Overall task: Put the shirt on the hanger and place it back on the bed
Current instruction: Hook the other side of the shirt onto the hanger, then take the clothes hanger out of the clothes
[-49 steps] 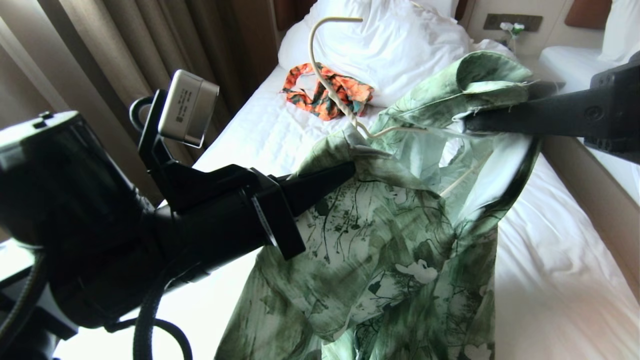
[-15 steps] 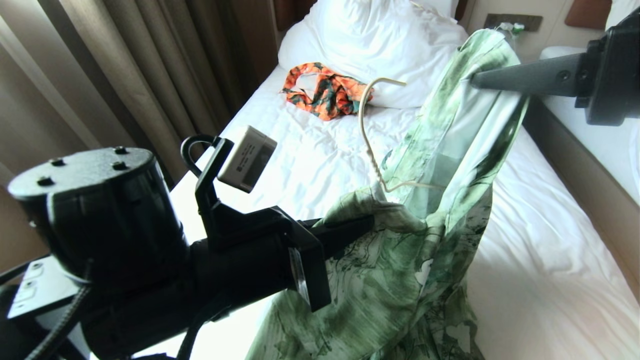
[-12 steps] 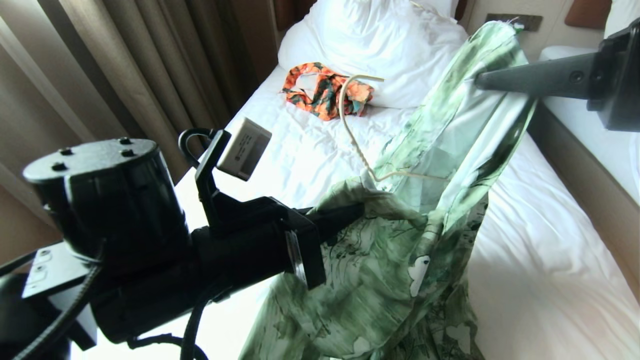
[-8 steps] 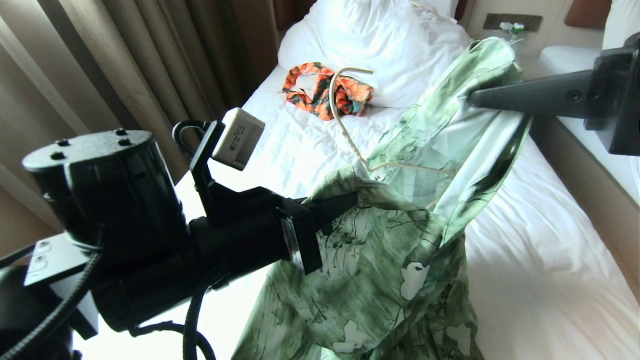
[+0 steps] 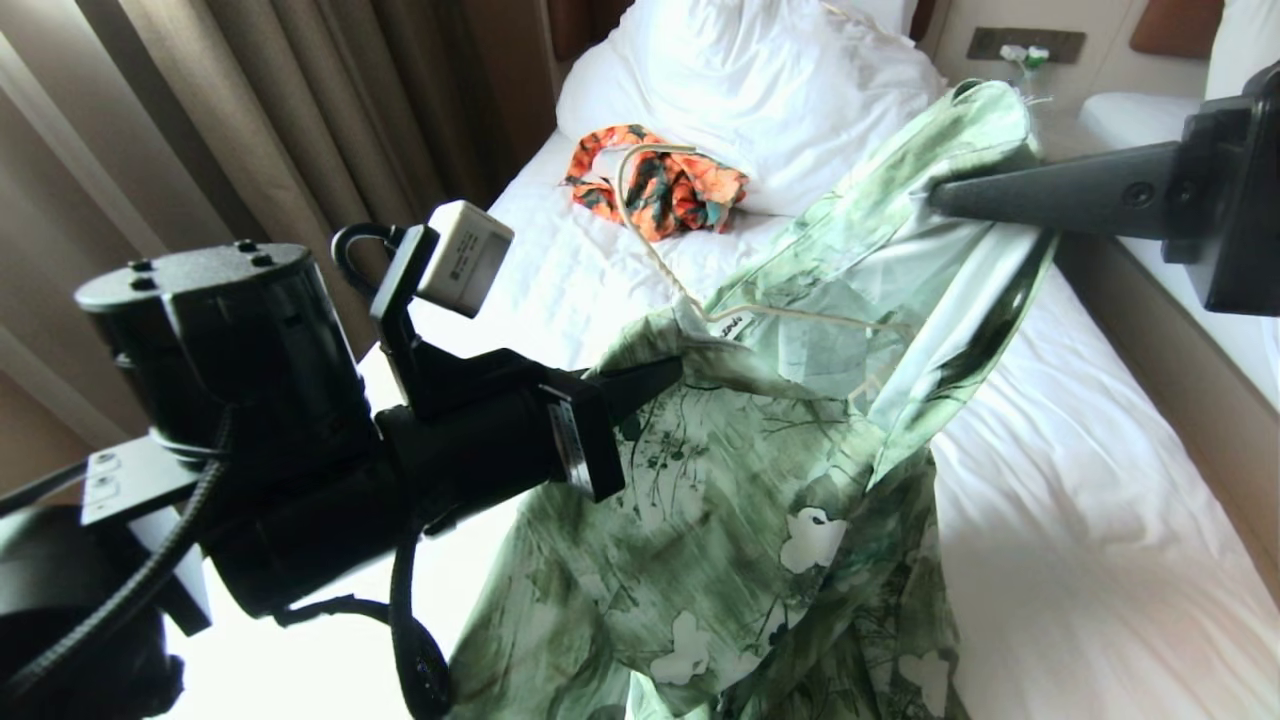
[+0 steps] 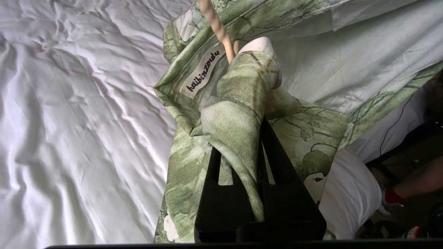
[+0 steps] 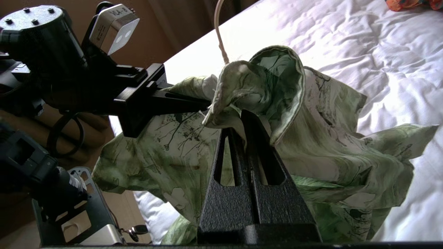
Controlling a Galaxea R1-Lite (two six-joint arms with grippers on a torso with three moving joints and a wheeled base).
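The shirt (image 5: 760, 470) is held up above the bed (image 5: 1090, 560), stretched between both grippers. Its collar area is pinched by the closed left gripper (image 5: 675, 372), its far right edge by the closed right gripper (image 5: 935, 197). The hanger (image 5: 650, 250) is threaded inside, its hook projecting toward an orange floral garment (image 5: 660, 192) near the pillow (image 5: 770, 90).
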